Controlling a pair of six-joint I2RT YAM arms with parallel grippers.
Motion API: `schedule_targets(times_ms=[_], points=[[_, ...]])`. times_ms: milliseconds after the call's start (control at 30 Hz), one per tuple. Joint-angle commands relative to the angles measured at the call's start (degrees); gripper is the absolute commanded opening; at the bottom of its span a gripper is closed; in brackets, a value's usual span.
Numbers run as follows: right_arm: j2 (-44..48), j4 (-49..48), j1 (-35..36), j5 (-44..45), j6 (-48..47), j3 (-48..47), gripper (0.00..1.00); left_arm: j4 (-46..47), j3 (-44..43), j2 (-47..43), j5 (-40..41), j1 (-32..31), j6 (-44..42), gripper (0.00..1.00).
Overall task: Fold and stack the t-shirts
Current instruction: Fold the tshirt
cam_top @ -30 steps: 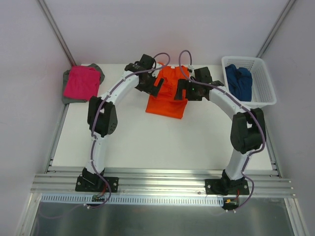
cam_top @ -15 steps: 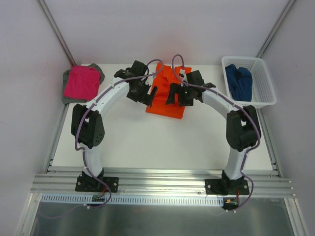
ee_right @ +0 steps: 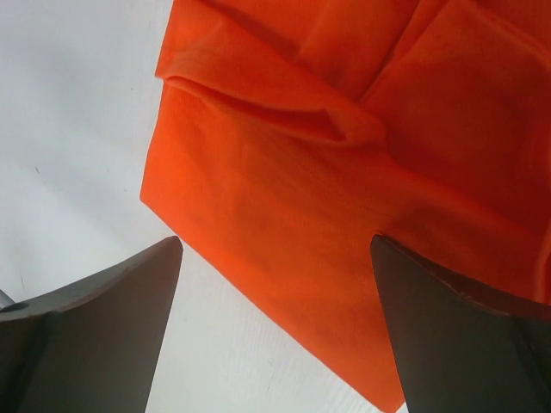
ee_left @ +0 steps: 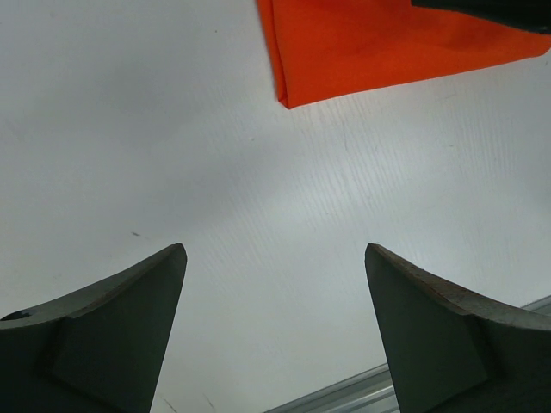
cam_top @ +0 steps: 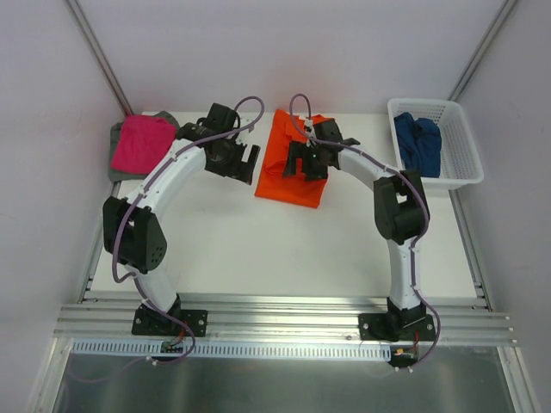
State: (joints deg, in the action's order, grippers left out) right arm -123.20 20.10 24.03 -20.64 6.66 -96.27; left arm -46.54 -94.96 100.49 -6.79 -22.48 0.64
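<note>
Left arm [cam_top: 159, 185] and right arm [cam_top: 368, 168] arched inward, left hand [cam_top: 246, 163] and right hand [cam_top: 295, 163] apart, jaws spread wide, empty.

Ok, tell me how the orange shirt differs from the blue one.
The orange shirt lies on the table; the blue shirt sits in the basket. The orange shirt is spread fairly flat, the blue shirt bunched up. The open right gripper hangs over the orange shirt; none is near the blue shirt. Both are plain cloth, and neither is gripped.
</note>
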Motion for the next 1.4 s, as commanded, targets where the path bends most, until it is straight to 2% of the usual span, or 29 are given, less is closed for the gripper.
schedule_targets(times_ms=[0, 267, 500, 733, 967, 1167, 1367], points=[[-1.78, -1.46, -0.21, 0.78, 0.46, -4.27, 0.96, -0.74, 1.97, -2.05, 1.25, 0.33, 0.59, 0.86], [-7.58, -2.26, -1.53, 3.41, 0.99, -13.67, 0.98, -0.74, 4.51, -3.8, 2.92, 0.51, -0.12, 0.87], [-7.76, -2.96, -3.38, 7.72, -0.24, -20.35, 0.99, -0.83, 7.07, -6.0, 3.53, 0.51, -0.12, 0.87], [-3.46, -1.99, -3.99, 6.15, 0.9, -16.77, 0.99, -0.74, 4.78, -5.04, 4.15, 0.51, -0.12, 0.87], [-1.7, -1.46, -0.31, 1.4, 2.13, -10.18, 0.99, -0.39, 3.73, -4.51, 4.06, 0.51, -0.91, 0.87], [-4.5, -1.11, 2.86, -0.88, 3.45, -10.69, 0.97, -0.21, 3.47, -4.86, 4.15, 1.56, -0.73, 0.88], [-7.76, -0.5, 4.27, -1.24, 3.98, -12.02, 0.96, -0.3, 1.44, -4.78, 3.97, 5.78, -0.73, 0.88]])
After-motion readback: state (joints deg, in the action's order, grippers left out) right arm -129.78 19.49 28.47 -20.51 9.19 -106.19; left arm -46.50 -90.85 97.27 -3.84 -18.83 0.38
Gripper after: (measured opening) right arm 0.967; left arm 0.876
